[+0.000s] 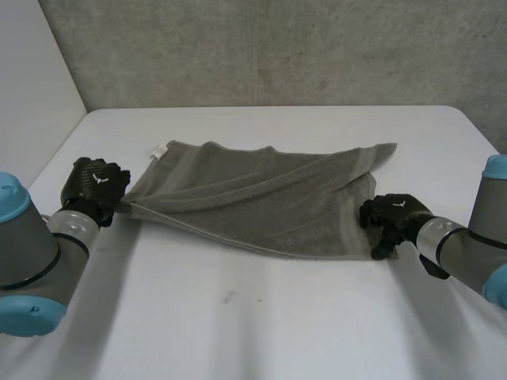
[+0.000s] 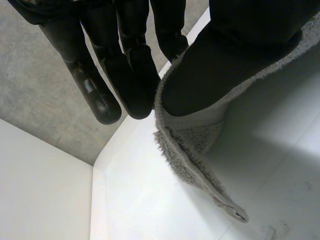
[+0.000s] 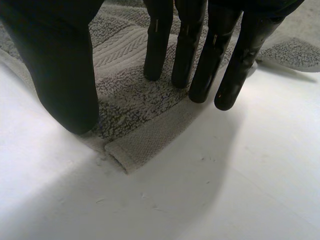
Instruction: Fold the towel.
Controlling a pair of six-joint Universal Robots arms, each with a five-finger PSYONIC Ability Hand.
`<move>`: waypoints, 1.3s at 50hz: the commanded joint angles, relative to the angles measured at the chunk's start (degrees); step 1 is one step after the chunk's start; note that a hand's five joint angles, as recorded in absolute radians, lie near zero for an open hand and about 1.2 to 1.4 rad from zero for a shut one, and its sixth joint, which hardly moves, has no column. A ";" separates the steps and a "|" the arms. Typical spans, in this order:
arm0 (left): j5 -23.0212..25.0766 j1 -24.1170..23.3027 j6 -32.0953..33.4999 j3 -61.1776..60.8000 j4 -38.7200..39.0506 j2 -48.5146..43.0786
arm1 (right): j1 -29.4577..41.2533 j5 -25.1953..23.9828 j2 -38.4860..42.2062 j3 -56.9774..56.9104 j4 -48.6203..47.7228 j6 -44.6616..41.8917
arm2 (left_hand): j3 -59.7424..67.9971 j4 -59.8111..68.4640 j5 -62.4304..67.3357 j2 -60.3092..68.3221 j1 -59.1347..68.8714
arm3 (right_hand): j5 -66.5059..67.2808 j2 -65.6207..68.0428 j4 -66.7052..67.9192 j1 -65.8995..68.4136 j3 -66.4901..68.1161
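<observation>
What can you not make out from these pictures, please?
- Head view: the left hand covers the towel corner it pinches.
- Head view: any print on the white tag is too small to read.
- Right wrist view: the thumb of the right hand hides whether it presses the towel's edge.
- Left wrist view: the thumb blocks most of the towel beyond the pinch.

In the head view the left hand [image 1: 95, 186] covers the towel [image 1: 261, 198] corner it meets, and its fingertips are hidden under its own back. The white tag [image 1: 158, 150] on the corner just beyond that hand is too small to read. In the left wrist view the thumb [image 2: 225, 65] hides the cloth behind it. The right hand [image 1: 392, 215] covers a stretch of towel edge, and its palm is cut off in its wrist view.
</observation>
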 commanded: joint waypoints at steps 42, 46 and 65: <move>-0.16 -4.84 0.09 -5.27 -17.03 8.69 | -0.96 3.41 -12.98 2.94 28.17 -30.08 | 10.32 10.24 10.46 10.21 11.37 | 43.98 42.51 42.46 47.80 42.20; -0.07 -5.80 0.62 -7.38 -22.31 13.79 | -5.17 6.65 -19.38 7.50 35.71 -37.79 | 10.32 10.24 10.46 10.21 11.37 | 43.98 42.51 42.46 47.80 42.20; 2.30 -8.09 0.88 -5.73 -31.65 17.25 | -12.92 6.14 -25.75 11.21 35.30 -47.32 | 10.32 10.24 10.46 10.21 11.37 | 43.98 42.51 42.46 47.80 42.20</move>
